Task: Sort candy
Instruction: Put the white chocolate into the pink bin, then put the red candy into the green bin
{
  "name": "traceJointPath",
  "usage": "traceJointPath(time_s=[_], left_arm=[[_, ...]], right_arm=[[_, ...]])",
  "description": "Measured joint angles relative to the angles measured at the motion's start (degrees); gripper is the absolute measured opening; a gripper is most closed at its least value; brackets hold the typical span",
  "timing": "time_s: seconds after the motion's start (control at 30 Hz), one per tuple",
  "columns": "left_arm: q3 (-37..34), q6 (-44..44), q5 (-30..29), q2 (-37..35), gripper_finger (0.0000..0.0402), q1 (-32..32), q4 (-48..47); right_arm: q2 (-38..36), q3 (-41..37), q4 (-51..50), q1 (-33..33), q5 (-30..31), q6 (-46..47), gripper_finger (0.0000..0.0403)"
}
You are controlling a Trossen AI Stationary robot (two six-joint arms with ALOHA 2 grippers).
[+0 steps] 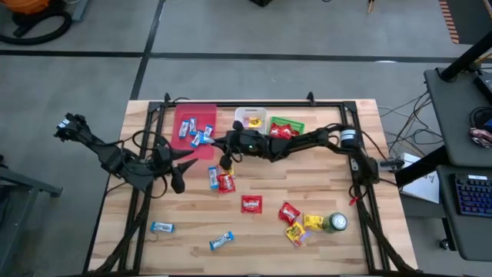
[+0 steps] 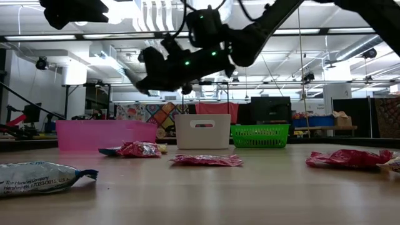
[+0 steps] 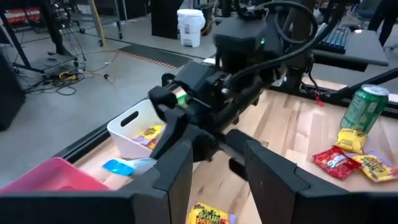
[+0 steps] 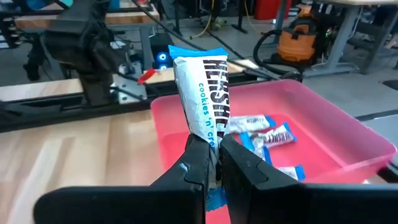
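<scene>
My right gripper (image 4: 212,148) reaches from the table's right and is shut on a blue-and-silver candy bar (image 4: 202,87). It stands at the pink bin (image 4: 348,134), which has several blue bars lying on its floor. In the high view that gripper (image 1: 217,141) is at the bin's (image 1: 183,114) right side. My left gripper (image 3: 217,152) stands open at the table's left (image 1: 179,183), touching nothing. A yellow packet (image 3: 208,214) shows low between its fingers and looks to lie on the wood. Loose red, yellow and blue candy lies across the table. My right gripper pinches the bar near its lower end (image 4: 208,132) between its two fingers. The fingers come about level from the table's right and lie across the bar. The bar stands upright above the fingers, lifted clear, with a short blue tip (image 4: 214,200) showing below them.
A white bin (image 1: 251,114) and a green bin (image 1: 297,121) holding red packets stand to the right of the pink one, at the far edge. A green can (image 1: 336,223) stands near right, beside yellow packets (image 1: 312,221). Red packets (image 1: 251,204) lie mid-table, and blue bars (image 1: 221,241) near left.
</scene>
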Motion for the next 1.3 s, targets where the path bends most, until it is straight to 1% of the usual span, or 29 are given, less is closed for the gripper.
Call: traceJointPath(time_s=[0.2, 0.33, 0.43, 0.67, 0.77, 0.87, 1.03, 1.1, 1.2, 1.3], left_arm=[[0.0, 0.1, 0.0, 0.1, 0.013, 0.0, -0.4], [0.0, 0.2, -0.1, 0.4, 0.013, 0.0, -0.4], [0.0, 0.2, -0.1, 0.4, 0.013, 0.0, -0.4], [0.0, 0.2, -0.2, 0.4, 0.013, 0.0, -0.3], [0.0, 0.0, -0.2, 0.4, 0.013, 0.0, -0.2], [-0.1, 0.0, -0.2, 0.4, 0.013, 0.0, -0.2], [-0.1, 0.0, -0.2, 0.5, 0.013, 0.0, -0.1], [-0.2, 0.0, -0.2, 0.8, 0.013, 0.0, -0.2], [-0.2, 0.0, -0.2, 2.0, 0.013, 0.0, -0.3], [-0.2, -0.3, -0.2, 3.8, 0.013, 0.0, -0.3]], right_arm=[[6.4, 7.6, 0.3, -0.7, 0.0, -0.4, 0.0022], [8.4, 9.6, 0.1, -0.7, 0.0, -1.4, 0.0027], [8.6, 9.6, 0.3, -0.6, 0.1, -1.1, 0.0049], [8.7, 9.7, -3.7, -0.9, 0.1, 0.2, 0.0124], [8.7, 9.7, -5.1, -1.0, 0.1, 0.2, 0.0146], [8.5, 9.7, -5.8, -0.9, 0.1, 0.3, 0.016], [6.7, 9.7, -7.0, -0.5, -0.6, 0.2, 0.0165], [5.2, 9.7, -8.7, -0.1, -2.1, 0.0, 0.0162], [2.3, 9.7, -14.4, 0.5, -4.1, -0.2, 0.0154], [-1.9, 9.6, -25.5, 1.7, -4.9, 1.1, 0.0144]])
